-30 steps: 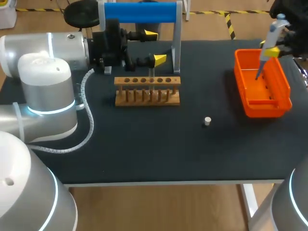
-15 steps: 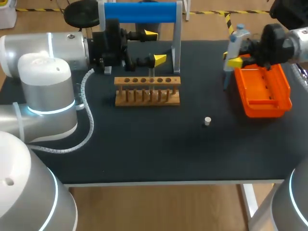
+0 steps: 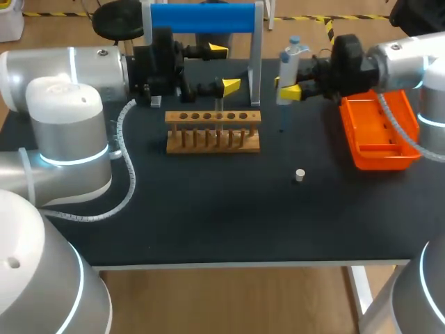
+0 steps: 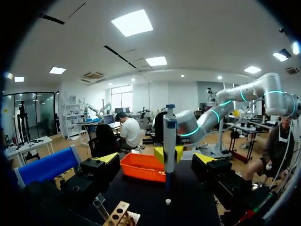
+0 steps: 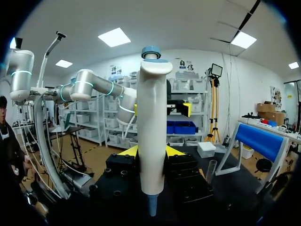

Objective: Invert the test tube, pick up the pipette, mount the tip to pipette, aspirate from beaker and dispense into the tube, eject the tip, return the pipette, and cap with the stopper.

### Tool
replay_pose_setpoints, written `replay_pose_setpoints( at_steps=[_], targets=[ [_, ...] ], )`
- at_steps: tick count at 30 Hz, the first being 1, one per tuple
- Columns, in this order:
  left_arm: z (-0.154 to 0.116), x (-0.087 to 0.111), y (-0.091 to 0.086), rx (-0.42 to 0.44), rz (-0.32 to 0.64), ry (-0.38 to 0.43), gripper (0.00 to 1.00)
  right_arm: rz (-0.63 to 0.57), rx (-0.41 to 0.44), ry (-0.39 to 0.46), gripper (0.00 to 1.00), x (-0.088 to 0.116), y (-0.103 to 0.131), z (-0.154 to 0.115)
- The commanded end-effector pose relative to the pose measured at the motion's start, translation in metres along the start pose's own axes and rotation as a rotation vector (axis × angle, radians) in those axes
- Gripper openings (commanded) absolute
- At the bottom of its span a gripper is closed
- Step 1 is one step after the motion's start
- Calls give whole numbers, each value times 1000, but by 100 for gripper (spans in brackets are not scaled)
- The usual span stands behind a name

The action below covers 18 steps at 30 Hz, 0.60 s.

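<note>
My right gripper [image 3: 288,89], clamped on the pipette [image 3: 285,66], has swung from the orange bin [image 3: 372,161] to upper centre, likely bound for the tube rack [image 3: 212,132]; my left gripper [image 3: 224,68] gapes open.

Black housings [image 3: 156,66] are set behind yellow-tipped fingers [image 3: 231,86]; farther back, rounded silver links [image 3: 62,76] are ringed cyan, with a white ribbed cable [image 3: 133,177].

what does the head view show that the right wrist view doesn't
Only the head view: the rack, the orange bin and the stopper. Only the right wrist view: both fingertips pressed on the pipette from two sides. Both: the pipette in the right gripper, and the blue stand.
</note>
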State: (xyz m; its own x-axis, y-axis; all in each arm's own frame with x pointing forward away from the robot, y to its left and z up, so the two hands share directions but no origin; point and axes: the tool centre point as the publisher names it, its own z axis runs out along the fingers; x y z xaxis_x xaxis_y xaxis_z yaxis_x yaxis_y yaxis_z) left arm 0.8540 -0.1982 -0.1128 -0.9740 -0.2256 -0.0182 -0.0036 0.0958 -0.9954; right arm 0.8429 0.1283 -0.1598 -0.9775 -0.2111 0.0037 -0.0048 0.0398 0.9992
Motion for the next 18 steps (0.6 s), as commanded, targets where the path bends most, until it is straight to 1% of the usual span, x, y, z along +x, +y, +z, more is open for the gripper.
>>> replay_pose_setpoints(
  at_steps=[1,12,18],
  targets=[
    [0,0,0,1,0,-1,100,-13,1,0,0,-4,2,19],
    [0,0,0,1,0,-1,100,-61,5,16,0,-15,12,55],
    [0,0,0,1,0,-1,100,-66,5,25,0,-17,13,72]
  ],
)
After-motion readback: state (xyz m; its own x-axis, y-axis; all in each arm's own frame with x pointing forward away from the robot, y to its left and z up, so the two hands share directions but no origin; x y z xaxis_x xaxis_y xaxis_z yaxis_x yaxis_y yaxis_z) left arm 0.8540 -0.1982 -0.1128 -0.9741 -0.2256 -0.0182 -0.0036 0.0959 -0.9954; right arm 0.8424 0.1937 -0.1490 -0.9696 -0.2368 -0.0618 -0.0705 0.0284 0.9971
